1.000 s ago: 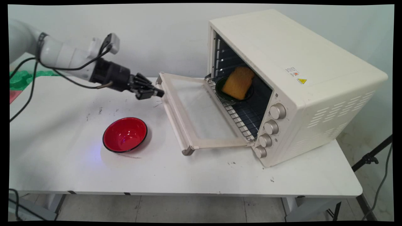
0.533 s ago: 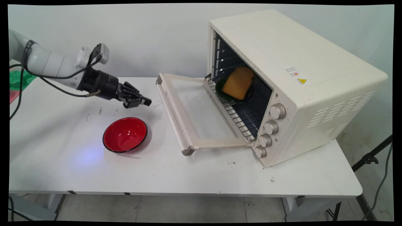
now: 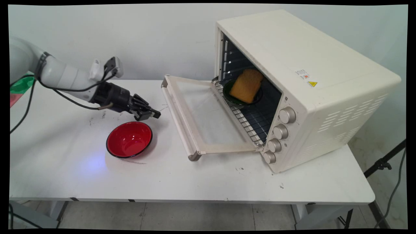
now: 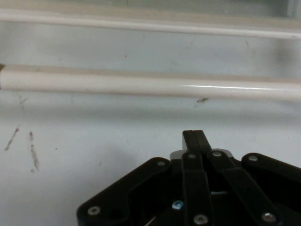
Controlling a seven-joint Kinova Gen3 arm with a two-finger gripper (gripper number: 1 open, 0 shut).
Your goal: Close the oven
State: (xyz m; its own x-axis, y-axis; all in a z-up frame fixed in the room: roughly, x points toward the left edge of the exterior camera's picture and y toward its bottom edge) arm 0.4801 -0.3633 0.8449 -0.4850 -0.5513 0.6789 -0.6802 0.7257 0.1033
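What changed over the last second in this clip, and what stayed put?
The gripper, shut and empty, drew back from the handle edge of the open oven door, first leftward, then dropped lower and a little back toward the door, ending just above the far rim of the red bowl. Nothing was grasped or released. The bowl, the oven, its door and the toast on the dark plate inside stayed put.
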